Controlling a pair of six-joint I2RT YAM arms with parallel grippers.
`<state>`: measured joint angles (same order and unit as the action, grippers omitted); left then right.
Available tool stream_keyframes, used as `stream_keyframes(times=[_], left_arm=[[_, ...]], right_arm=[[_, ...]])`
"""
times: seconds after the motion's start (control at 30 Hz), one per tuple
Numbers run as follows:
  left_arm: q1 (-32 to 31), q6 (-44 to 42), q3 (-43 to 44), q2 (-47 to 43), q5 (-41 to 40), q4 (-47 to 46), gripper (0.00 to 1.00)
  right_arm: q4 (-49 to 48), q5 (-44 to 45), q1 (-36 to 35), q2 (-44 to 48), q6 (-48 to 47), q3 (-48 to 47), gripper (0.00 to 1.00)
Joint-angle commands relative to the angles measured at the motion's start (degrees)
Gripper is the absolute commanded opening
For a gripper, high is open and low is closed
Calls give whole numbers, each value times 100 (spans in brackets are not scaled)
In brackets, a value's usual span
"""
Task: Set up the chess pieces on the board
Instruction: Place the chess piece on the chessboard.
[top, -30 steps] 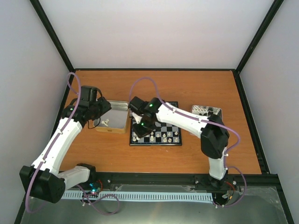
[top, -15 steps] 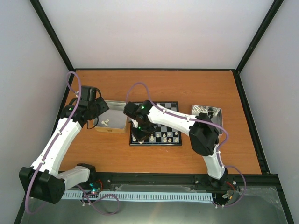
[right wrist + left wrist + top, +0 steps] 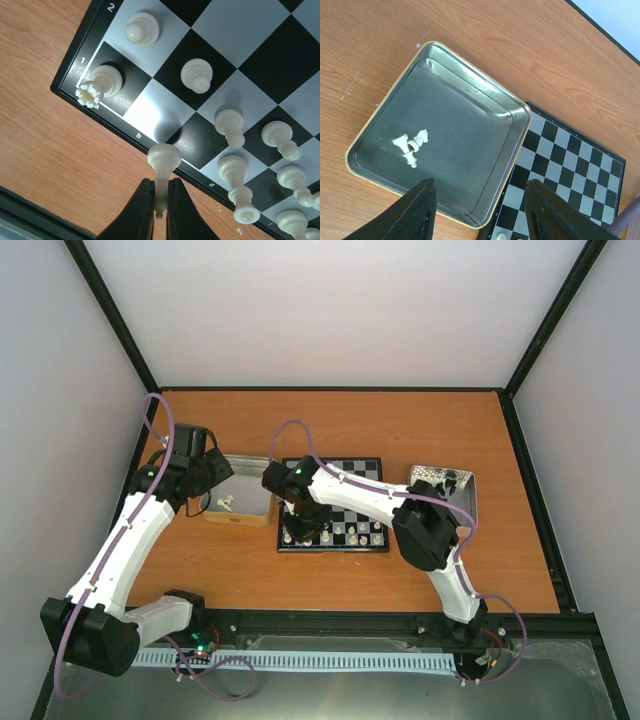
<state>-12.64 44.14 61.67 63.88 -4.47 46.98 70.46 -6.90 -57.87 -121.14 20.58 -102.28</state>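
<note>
The board (image 3: 362, 468) lies mid-table with cream-white pieces (image 3: 345, 533) along its near rows. My right gripper (image 3: 293, 523) hovers over the board's near-left corner. In the right wrist view the gripper (image 3: 160, 187) is shut on a cream-white piece (image 3: 163, 159), held just above the board's rim by the b-file square; a rook (image 3: 102, 82) stands on the corner square. My left gripper (image 3: 208, 483) hangs over the left tin; in its wrist view it (image 3: 480, 215) is open and empty above the tin (image 3: 465, 120), which holds a few white pieces (image 3: 412, 145).
A second tin (image 3: 443, 480) with dark pieces sits right of the board. The left tin (image 3: 250, 475) touches the board's left edge. Black frame posts and grey walls ring the orange table (image 3: 400, 420).
My right gripper has moved left and nearer, to the board's near-left corner, still holding the white piece. The left arm has barely moved.
</note>
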Motion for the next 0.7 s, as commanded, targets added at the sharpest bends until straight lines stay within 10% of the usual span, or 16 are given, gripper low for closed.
stream_keyframes(times=[0.0,0.67], left_arm=[[34,-129,47,-36,37,39,49],[34,-90,25,-33,24,71,49]], right_arm=[[166,288,-32,-105,75,-124,3],[179,622,-23,-240,174,-19,13]])
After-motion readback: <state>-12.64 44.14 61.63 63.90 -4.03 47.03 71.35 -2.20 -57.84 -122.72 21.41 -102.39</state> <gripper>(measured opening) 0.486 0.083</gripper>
